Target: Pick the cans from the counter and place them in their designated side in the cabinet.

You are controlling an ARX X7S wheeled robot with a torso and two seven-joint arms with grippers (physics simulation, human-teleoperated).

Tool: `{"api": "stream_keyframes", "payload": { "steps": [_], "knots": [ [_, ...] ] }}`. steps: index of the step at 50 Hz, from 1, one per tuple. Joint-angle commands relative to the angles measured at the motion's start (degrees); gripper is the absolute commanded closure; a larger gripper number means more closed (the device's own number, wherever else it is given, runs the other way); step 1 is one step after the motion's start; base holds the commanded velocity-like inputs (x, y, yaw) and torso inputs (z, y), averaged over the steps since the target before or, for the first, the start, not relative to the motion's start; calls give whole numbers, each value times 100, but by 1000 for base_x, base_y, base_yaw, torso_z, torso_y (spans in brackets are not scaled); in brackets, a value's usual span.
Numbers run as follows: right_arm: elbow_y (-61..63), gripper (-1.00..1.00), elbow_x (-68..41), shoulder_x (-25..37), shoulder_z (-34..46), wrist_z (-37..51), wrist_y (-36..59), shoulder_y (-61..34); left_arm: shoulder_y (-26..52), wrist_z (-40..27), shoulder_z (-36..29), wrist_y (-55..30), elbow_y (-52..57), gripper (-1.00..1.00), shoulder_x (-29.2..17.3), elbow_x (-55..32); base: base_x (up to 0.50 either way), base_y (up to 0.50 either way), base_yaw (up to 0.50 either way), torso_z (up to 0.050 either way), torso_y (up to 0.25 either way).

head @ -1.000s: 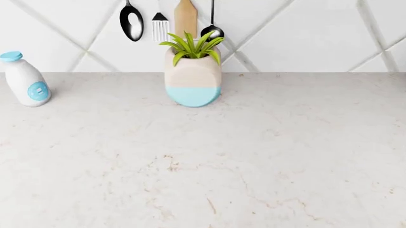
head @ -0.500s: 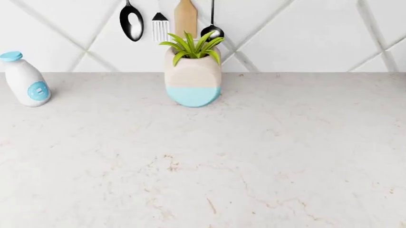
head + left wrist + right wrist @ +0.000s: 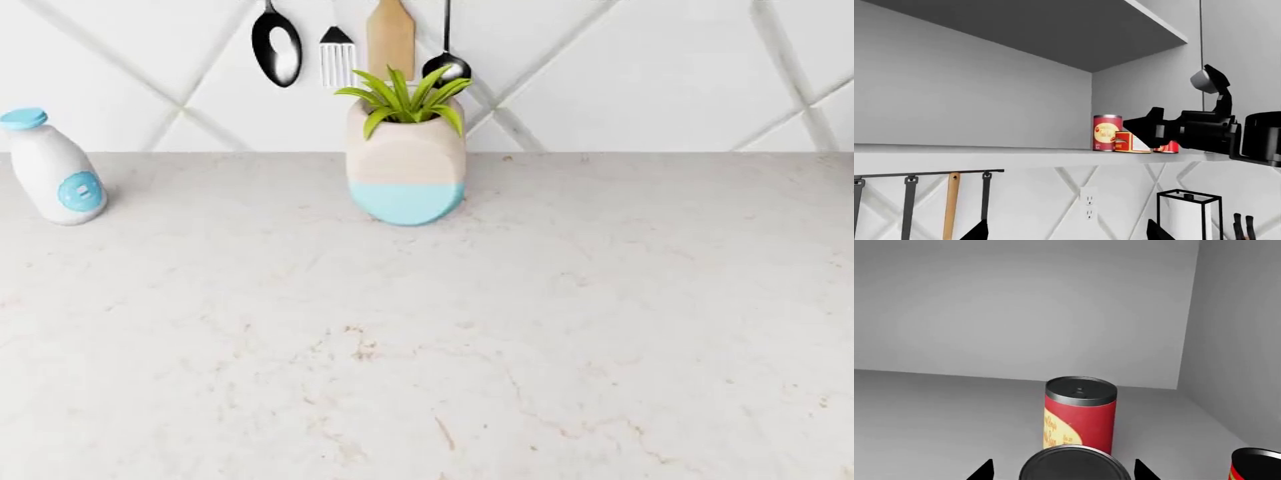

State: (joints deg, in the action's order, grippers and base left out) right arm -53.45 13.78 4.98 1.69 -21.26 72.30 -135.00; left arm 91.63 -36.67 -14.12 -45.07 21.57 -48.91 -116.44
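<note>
Head view unchanged over the last second, counter (image 3: 534, 350) carrying no cans: on the cabinet shelf (image 3: 987, 152), far right, tall red can (image 3: 1081, 415) stands just behind squat grey-topped can (image 3: 1074, 462), which sits between right gripper (image 3: 1063, 471) tips, grasp unclear; left gripper (image 3: 1067, 234) spread wide, empty.

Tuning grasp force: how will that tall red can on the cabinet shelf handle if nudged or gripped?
The tall red can looks like rigid metal, so it probably won't deform. Its smooth wall may be slippery. Standing upright and taller than wide, it could tip if pushed high, then roll on the shelf.
</note>
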Motion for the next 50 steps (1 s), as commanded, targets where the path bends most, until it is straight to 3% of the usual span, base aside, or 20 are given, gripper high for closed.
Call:
{"api": "stream_keyframes", "payload": {
  "steps": [1, 10, 11, 13, 26, 36, 41, 45, 50],
  "knots": [
    [0, -100, 0, 0, 0, 0, 0, 0, -35, 26, 9, 16, 7, -100, -9, 16, 0, 0, 0, 0, 0],
    [0, -100, 0, 0, 0, 0, 0, 0, -115, 40, 64, 67, 56, -100, -40, 39, -1, 0, 0, 0, 0],
    [859, -100, -220, 749, -95, -525, -671, 0, -123, 43, 66, 71, 58, -100, -39, 44, 0, 0, 0, 0, 0],
    [2412, -100, -398, 776, -107, -439, -693, 0, -122, 46, 64, 73, 56, -100, -36, 49, 0, 0, 0, 0, 5],
    [3405, -100, -1410, 1031, -171, 283, -485, 0, -120, 15, 65, 94, 83, -100, -41, 30, 0, 0, 0, 0, 0],
    [4016, -100, -975, 1070, -132, -283, 282, 0, -195, 56, 106, 139, 118, -100, -46, 60, 0, 0, 0, 0, 0],
    [4812, -100, -1124, 1198, -171, -436, 1110, 0, -207, 41, 130, 155, 142, -100, -75, 38, 0, 0, 0, 0, 0],
    [5451, -100, -2098, 1520, -312, 160, 1768, 0, -186, 25, 132, 157, 150, -100, -84, 19, 0, 0, 0, 0, 0],
    [5501, -100, -5901, 2410, -375, 3309, 1766, 0, -212, 24, 142, 174, 168, -100, -87, 22, 0, 0, 0, 0, 0]
  ]
}}
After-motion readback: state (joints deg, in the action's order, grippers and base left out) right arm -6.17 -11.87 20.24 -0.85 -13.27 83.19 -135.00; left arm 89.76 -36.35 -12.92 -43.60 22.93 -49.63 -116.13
